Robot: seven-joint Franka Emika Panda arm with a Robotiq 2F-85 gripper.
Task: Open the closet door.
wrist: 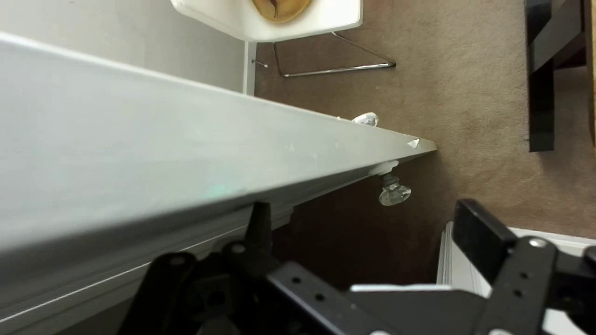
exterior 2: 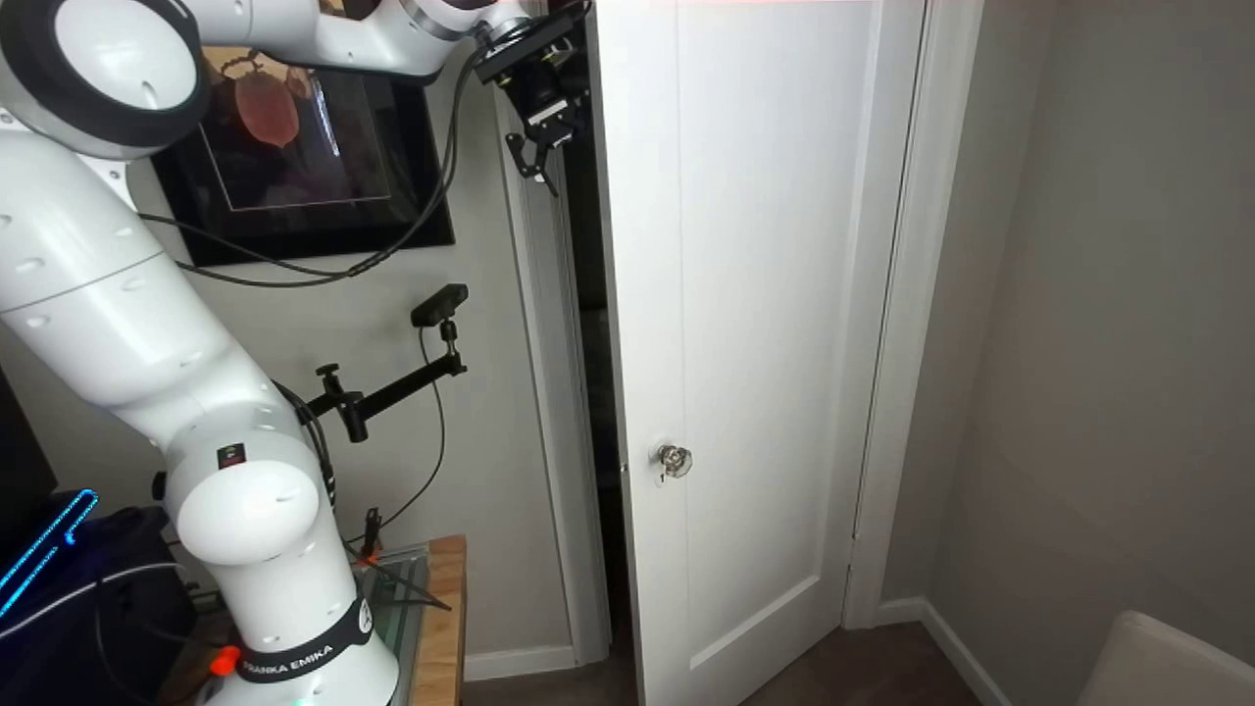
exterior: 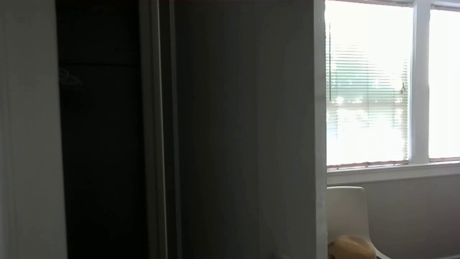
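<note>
The closet door is a tall white panel standing ajar in an exterior view (exterior 2: 765, 343), with a round clear glass knob (exterior 2: 674, 460). It is dark and shaded in an exterior view (exterior: 248, 129). In the wrist view the door's edge (wrist: 209, 149) runs diagonally, with a glass knob (wrist: 395, 193) on its inner side and another knob partly hidden on its far side. My gripper (wrist: 365, 209) is open and empty. It is high up at the gap, with one finger close behind the door's inner face; I cannot tell whether it touches.
A dark closet opening (exterior: 102, 151) lies beside the door. White frame trim (exterior 2: 549, 392) borders the gap. A white chair (wrist: 321, 25) with a tan hat (wrist: 281, 8) stands beyond the door. A camera on a black bracket (exterior 2: 439, 306) and a framed picture (exterior 2: 304, 186) are near the arm.
</note>
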